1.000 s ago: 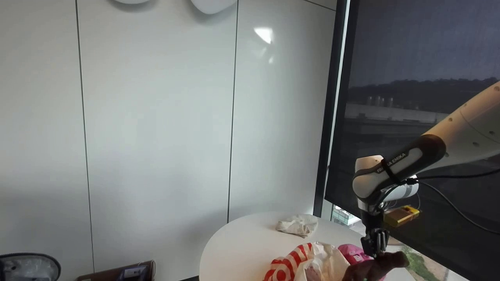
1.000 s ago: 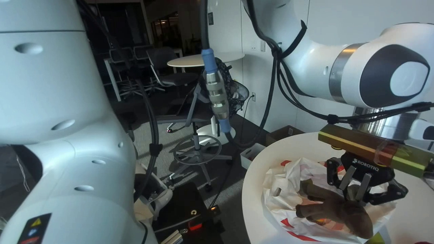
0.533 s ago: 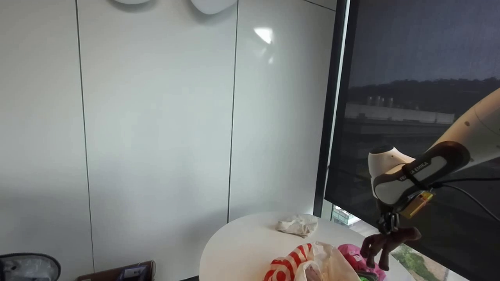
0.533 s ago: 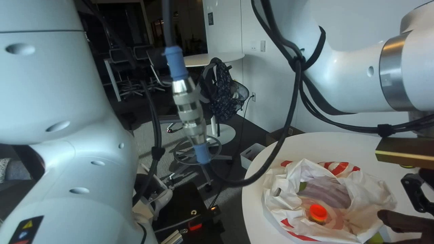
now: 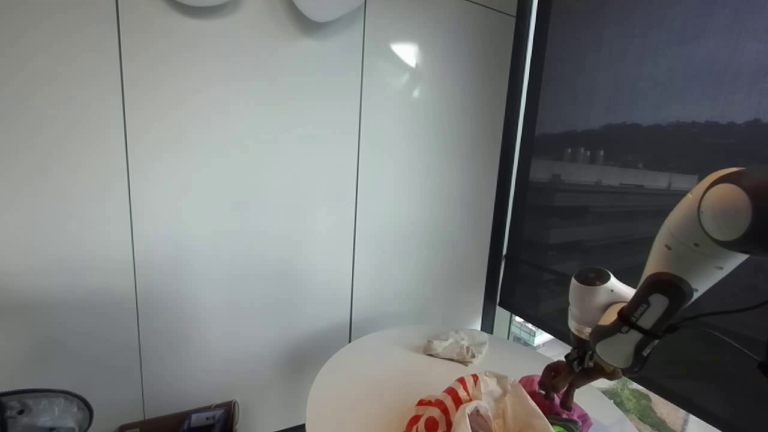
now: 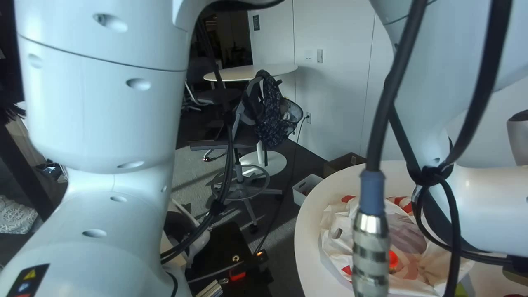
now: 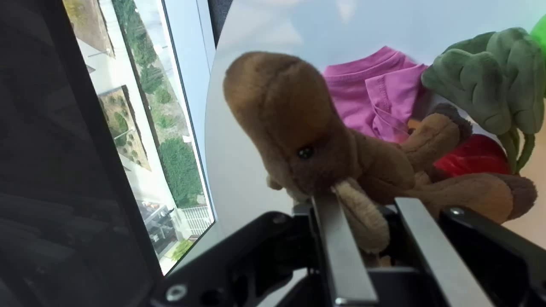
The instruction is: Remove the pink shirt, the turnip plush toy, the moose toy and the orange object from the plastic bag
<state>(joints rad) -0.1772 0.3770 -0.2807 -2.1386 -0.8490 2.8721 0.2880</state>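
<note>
The gripper grips the moose toy; only an exterior view shows the orange object, apparently inside the bag.

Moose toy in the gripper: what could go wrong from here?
Slip: the gripper seems to pinch the moose toy near its head, so the rest could twist loose.
Pile-up: in the wrist view the pink shirt and turnip plush toy show beyond it, so releasing here might land it on them.
Fall: the table ends beside its head; dropped, it might roll off.
</note>
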